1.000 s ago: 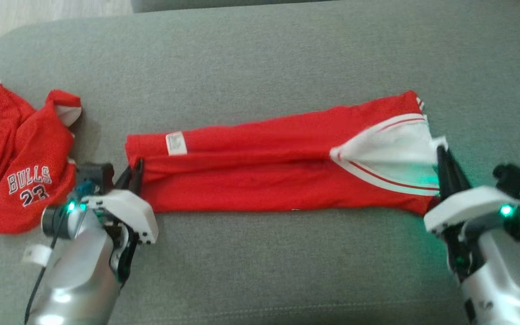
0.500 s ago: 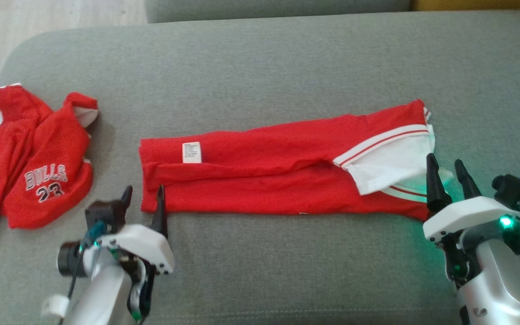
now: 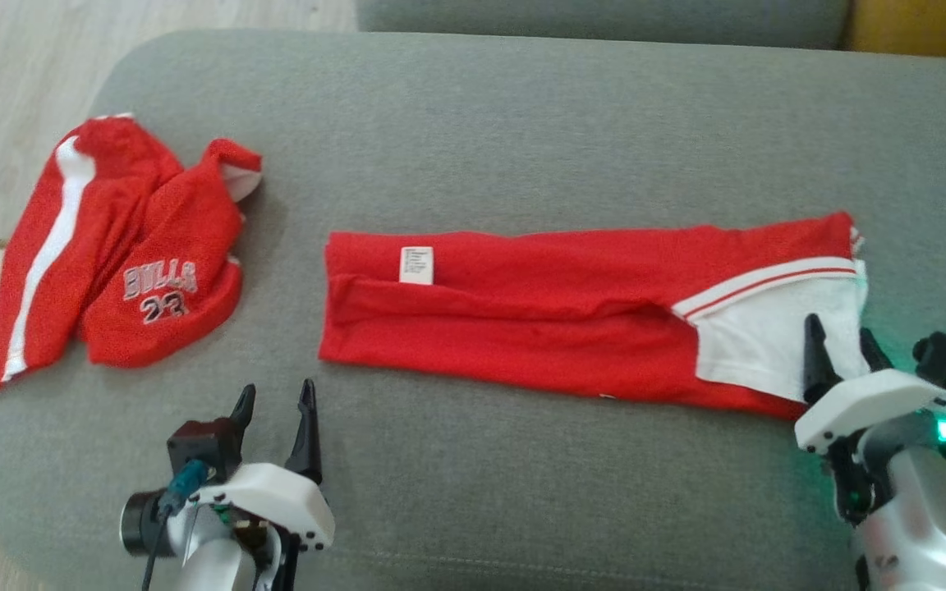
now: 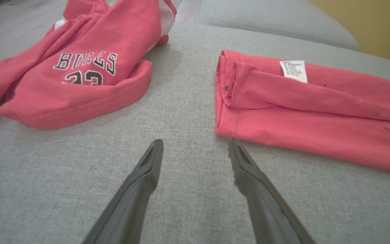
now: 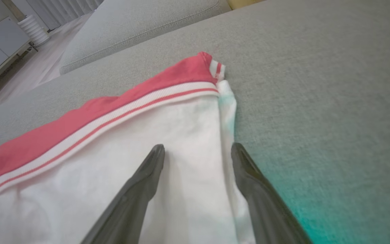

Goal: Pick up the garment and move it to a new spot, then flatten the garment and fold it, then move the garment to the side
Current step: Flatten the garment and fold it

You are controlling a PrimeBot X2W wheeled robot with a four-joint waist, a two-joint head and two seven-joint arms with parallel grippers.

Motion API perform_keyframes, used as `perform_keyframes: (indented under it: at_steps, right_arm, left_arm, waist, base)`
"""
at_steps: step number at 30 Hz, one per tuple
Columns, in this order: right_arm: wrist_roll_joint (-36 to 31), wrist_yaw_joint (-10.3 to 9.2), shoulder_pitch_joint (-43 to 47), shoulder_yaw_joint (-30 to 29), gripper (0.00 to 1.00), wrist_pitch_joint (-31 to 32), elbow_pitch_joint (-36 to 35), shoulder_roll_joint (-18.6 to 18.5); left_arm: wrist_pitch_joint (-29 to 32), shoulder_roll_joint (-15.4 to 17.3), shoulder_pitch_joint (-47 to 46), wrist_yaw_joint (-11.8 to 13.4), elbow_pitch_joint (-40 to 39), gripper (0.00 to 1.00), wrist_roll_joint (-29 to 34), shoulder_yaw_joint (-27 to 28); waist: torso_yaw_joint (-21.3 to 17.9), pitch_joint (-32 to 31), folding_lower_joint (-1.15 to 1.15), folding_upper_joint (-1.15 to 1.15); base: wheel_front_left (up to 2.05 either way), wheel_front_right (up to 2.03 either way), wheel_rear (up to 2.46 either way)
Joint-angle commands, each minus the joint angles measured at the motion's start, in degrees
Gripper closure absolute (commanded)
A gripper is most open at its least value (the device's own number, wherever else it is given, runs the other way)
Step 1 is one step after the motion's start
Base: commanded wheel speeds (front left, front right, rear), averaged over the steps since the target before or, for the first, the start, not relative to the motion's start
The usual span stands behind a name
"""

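The folded red garment (image 3: 522,328) lay stretched flat on the grey sofa cushion (image 3: 522,123), with its white care label (image 3: 416,264) near its left end. The left gripper (image 3: 274,400) sat just off the garment's near left corner, jaws spread wide, empty and clear of the cloth. The right gripper (image 3: 838,332), likewise spread and empty, stood over the garment's white panel (image 3: 756,345) at its right end. A crumpled Bulls jersey (image 3: 153,271) lay well left of the garment.

A crumpled red Bulls jersey (image 3: 128,263) lies at the frame's left on the grey sofa cushion (image 3: 522,123); pale floor (image 3: 21,66) shows upper left.
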Motion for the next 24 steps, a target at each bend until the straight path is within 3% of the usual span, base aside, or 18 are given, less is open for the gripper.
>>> perform_keyframes:
  at_steps: [1,8,9,10,12,13,24]
  right_arm:
    - [-0.7,0.36,-2.6,0.6,0.00,-0.3,-0.6,-0.7]
    - [-1.6,0.36,-3.6,0.3,0.00,1.5,3.8,-0.7]
    - [-1.6,0.36,-3.7,0.3,0.07,1.8,4.3,-0.6]
    - [-1.8,0.36,-3.7,0.4,0.35,2.2,4.9,-0.6]
    - [-1.8,0.36,-3.8,0.3,0.75,2.6,5.8,-0.6]
    - [-1.9,0.36,-3.8,0.3,0.99,2.9,6.3,-0.6]
    - [-2.4,0.36,-5.7,-1.2,1.00,-0.3,7.5,-1.5]
  left_arm:
    - [-0.7,0.1,-1.3,-0.2,-2.2,0.00,1.0,2.3]
    - [-0.7,-0.6,-1.1,-1.0,-2.7,0.00,2.3,3.7]
    - [-0.7,-0.7,-1.1,-1.1,-2.6,0.00,2.4,3.8]
    - [-0.7,-0.8,-1.2,-1.2,-2.6,0.00,2.5,3.9]
    - [-0.7,-0.9,-1.3,-1.4,-2.5,0.00,2.8,4.1]
    - [-0.7,-1.0,-1.3,-1.5,-2.4,0.00,2.9,4.1]
    - [-0.7,-1.3,-1.4,-2.4,-1.5,0.00,3.6,4.7]
  waist:
    - [1.2,0.2,0.00,0.00]
    - [3.0,0.3,0.00,0.00]
    - [3.0,0.3,0.00,0.00]
    - [3.1,0.3,0.00,0.00]
    - [3.2,0.3,0.00,0.00]
    - [3.2,0.3,0.00,0.00]
    - [1.8,-0.1,0.00,0.00]
  base:
    - [0.00,0.00,0.00]
    - [0.00,0.00,0.00]
    - [0.00,0.00,0.00]
    - [0.00,0.00,0.00]
    - [0.00,0.00,0.00]
    - [0.00,0.00,0.00]
    - [0.00,0.00,0.00]
